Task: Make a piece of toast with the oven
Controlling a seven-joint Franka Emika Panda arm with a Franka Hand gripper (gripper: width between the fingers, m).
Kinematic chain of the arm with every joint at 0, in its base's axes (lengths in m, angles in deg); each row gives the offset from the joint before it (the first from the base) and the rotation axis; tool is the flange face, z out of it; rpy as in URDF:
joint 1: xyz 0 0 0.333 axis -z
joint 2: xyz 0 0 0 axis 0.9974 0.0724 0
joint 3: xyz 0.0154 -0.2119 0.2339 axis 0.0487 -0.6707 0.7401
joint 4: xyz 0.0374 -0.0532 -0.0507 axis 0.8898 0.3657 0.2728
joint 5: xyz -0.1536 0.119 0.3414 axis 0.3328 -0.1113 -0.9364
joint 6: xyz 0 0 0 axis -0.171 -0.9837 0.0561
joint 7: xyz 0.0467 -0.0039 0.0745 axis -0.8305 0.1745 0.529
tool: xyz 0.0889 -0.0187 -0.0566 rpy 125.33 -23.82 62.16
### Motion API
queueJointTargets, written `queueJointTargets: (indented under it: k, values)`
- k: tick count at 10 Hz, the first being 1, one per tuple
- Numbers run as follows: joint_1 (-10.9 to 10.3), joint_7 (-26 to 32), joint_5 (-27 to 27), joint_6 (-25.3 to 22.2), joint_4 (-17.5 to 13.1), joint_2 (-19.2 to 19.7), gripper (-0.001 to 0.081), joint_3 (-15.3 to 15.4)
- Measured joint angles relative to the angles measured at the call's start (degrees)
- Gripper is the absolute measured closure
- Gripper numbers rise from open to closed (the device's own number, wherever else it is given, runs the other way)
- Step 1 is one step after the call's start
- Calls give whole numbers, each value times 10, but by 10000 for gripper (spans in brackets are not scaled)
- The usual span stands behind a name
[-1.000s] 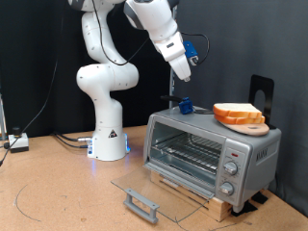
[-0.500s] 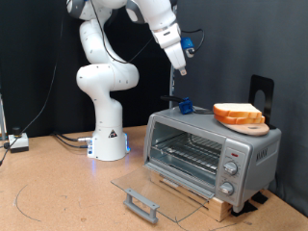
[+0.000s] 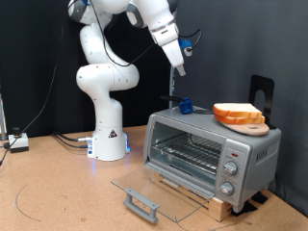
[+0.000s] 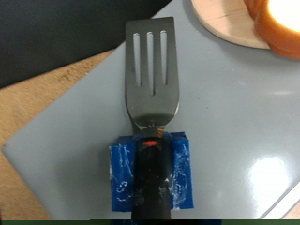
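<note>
In the wrist view the piece of toast (image 4: 284, 21) sits in the upper right corner, cut off by the top and right edges so only a curve of orange crust and a bit of pale face show. The round wooden board (image 4: 230, 28) under it is clipped by the top edge too. The spatula's black handle (image 4: 150, 192) runs off the bottom edge, and the hand's fingers are out of sight there.

From the exterior view, the hand (image 3: 179, 68) is small and white at the upper middle; whether its fingers are apart is too fine to tell. The oven's knobs (image 3: 231, 176) are too small to read, and the arm's top is cropped by the upper edge.
</note>
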Motion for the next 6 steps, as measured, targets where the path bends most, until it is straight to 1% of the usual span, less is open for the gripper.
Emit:
queueJointTargets:
  k: [2, 4, 6]
  values:
    - [-2, 12, -1, 3, 17, -29, -3, 3]
    - [-2, 13, -8, 3, 18, -49, -3, -1]
    - [-2, 14, -8, -19, 18, -58, -3, -11]
